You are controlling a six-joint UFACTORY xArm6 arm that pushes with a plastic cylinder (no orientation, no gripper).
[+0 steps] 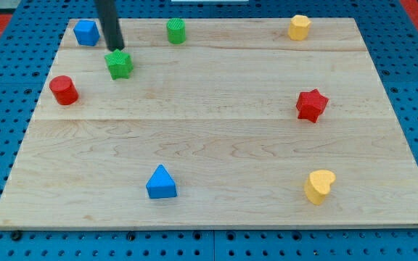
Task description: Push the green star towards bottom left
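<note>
The green star [120, 64] lies on the wooden board [216, 145] near the view's top left. My tip [115, 48] is at the end of the dark rod that comes down from the view's top. It sits just above the star's upper left edge, touching it or nearly so; I cannot tell which.
A blue block [86, 32] lies at the top left corner. A red cylinder [64, 90] lies left and below the star. A green cylinder [175, 30], yellow block [299, 27], red star [311, 105], yellow heart [319, 185] and blue triangle [161, 183] lie elsewhere.
</note>
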